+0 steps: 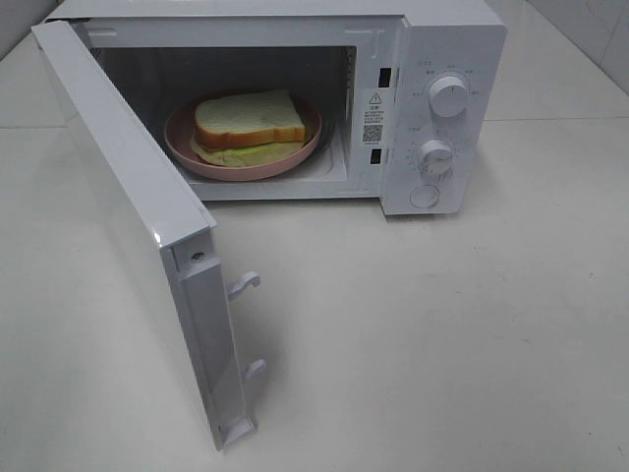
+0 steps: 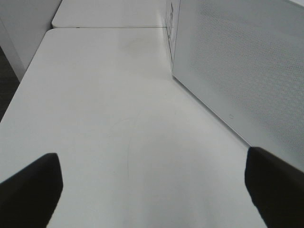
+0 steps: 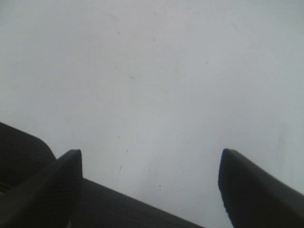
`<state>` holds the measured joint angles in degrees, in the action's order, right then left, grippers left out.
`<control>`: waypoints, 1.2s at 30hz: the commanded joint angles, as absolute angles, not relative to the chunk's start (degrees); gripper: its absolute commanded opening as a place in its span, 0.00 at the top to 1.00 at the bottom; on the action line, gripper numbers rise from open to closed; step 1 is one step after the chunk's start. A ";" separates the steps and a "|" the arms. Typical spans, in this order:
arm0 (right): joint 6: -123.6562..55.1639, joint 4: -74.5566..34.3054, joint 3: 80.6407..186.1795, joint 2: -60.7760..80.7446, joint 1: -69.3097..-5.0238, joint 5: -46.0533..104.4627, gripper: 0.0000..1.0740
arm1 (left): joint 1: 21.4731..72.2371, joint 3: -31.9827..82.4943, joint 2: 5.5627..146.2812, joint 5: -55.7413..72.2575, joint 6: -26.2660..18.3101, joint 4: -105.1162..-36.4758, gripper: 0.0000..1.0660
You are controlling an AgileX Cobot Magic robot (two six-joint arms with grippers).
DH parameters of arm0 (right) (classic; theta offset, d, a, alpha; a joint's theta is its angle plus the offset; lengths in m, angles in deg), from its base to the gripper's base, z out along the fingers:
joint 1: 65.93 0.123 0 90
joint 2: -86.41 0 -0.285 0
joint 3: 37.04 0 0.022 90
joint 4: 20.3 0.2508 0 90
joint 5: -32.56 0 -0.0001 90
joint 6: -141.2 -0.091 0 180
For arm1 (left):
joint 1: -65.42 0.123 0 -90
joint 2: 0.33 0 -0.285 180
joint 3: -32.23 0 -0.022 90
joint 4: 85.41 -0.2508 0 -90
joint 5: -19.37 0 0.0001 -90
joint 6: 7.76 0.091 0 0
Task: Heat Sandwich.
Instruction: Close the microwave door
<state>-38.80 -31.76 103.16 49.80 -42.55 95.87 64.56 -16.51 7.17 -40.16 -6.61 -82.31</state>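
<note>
The sandwich [image 1: 248,122], white bread with a tan crust over pale green lettuce, lies on a round pink plate [image 1: 305,146] inside the white microwave [image 1: 447,39]. The microwave door [image 1: 128,226] is swung wide open toward the front left. Neither arm appears in the high view. My left gripper [image 2: 152,183] is open over bare white table, with the outer face of the door [image 2: 242,66] close beside one of its fingers. Over plain white table, my right gripper [image 3: 149,164] is open too, nothing between its fingers.
Two round knobs [image 1: 449,95] and a button sit on the microwave's control panel at the right. The white table [image 1: 442,334] stretches in front of and to the right of the microwave. A second table surface [image 2: 109,12] lies beyond a seam.
</note>
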 commanded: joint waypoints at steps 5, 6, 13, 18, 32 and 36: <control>-40.98 -31.18 97.77 56.51 -48.86 96.21 0.29 | 64.67 -16.63 5.68 -39.98 -6.61 -82.26 0.08; -41.04 -30.44 96.97 58.28 -50.23 96.15 0.29 | 64.67 -16.63 5.68 -39.98 -6.61 -82.26 0.08; -40.98 -29.98 96.23 64.53 -54.99 94.78 0.29 | 64.67 -16.63 5.68 -39.98 -6.61 -82.26 0.08; -41.21 -27.92 94.51 70.37 -58.37 91.91 0.29 | 64.67 -16.63 5.68 -39.98 -6.61 -82.26 0.08; -40.75 -27.46 94.56 80.40 -61.98 91.91 0.29 | 64.67 -16.63 5.73 -39.98 -6.61 -82.26 0.08; -40.86 -27.57 94.56 80.40 -61.98 91.91 0.29 | 64.67 -16.63 5.73 -39.98 -6.61 -82.26 0.08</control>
<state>-40.69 -27.69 94.68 78.85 -61.57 92.43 64.56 -16.51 7.17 -40.16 -6.61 -82.31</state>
